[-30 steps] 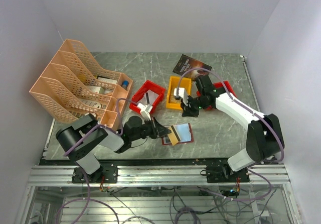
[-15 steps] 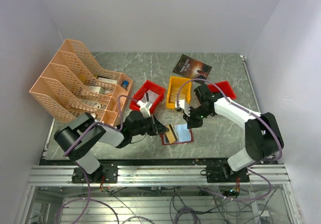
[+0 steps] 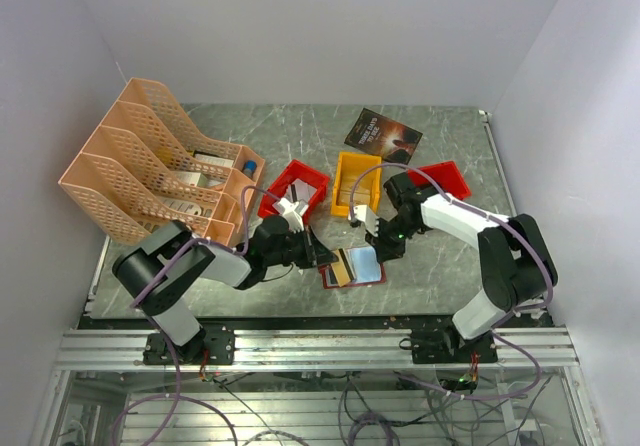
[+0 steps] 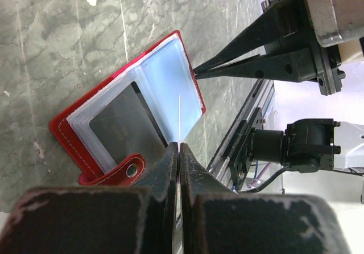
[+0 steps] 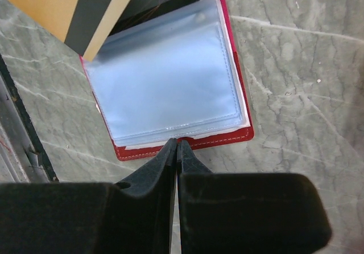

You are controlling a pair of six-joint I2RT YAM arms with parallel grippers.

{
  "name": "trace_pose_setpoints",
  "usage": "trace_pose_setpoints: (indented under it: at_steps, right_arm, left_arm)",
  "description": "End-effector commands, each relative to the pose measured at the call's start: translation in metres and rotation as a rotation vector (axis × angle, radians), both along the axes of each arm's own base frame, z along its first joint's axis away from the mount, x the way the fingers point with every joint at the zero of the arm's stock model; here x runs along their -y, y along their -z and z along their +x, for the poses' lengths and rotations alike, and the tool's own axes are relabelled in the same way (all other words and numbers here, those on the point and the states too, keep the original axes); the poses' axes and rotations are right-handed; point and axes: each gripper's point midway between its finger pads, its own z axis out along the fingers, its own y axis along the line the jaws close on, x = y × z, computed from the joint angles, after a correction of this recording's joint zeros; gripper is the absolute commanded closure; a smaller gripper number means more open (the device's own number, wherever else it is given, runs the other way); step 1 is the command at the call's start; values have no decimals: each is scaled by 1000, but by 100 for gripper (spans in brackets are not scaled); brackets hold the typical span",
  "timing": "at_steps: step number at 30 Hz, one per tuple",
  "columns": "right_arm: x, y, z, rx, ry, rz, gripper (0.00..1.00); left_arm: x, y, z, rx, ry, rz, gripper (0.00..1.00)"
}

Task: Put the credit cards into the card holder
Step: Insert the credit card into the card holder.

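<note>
The card holder (image 3: pixel 366 269) lies open on the table, red with pale bluish pockets (image 5: pixel 165 77); its red rim (image 4: pixel 61 130) also shows in the left wrist view. A dark card (image 4: pixel 120 122) sits in one pocket. My left gripper (image 3: pixel 324 256) is shut on a tan credit card (image 3: pixel 343 264) with a dark stripe (image 5: pixel 94 15), held edge-on (image 4: pixel 179 114) above the holder's left half. My right gripper (image 3: pixel 384 249) is shut, its tips (image 5: pixel 177 144) touching the holder's right edge (image 5: pixel 224 139); its fingers (image 4: pixel 244 54) point at that edge from the right.
Orange file racks (image 3: pixel 150 171) stand at the left. A red bin (image 3: pixel 295 190), a yellow bin (image 3: pixel 355 181) and another red bin (image 3: pixel 445 176) sit behind the holder. A dark booklet (image 3: pixel 383 132) lies at the back. The table's front rail (image 3: pixel 300 318) runs close below the holder.
My right gripper has come down from the yellow bin to the holder's right edge. The left gripper with the tan card has edged slightly toward the holder.
</note>
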Motion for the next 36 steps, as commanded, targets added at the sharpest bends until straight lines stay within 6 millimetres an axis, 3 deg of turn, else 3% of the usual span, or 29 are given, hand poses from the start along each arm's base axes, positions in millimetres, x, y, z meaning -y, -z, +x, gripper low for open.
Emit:
trace_pose_setpoints:
  at_steps: [1,23,36]
  right_arm:
    - [3,7,2,-7,23,-33,96]
    - [11,22,-1,-52,42,-91,95]
    - [10,20,0,-45,47,-88,95]
  left_arm:
    - [4,-4,4,12,19,-12,93]
    - [8,7,3,-17,17,-65,93]
    - [-2,28,4,-68,-13,53,93]
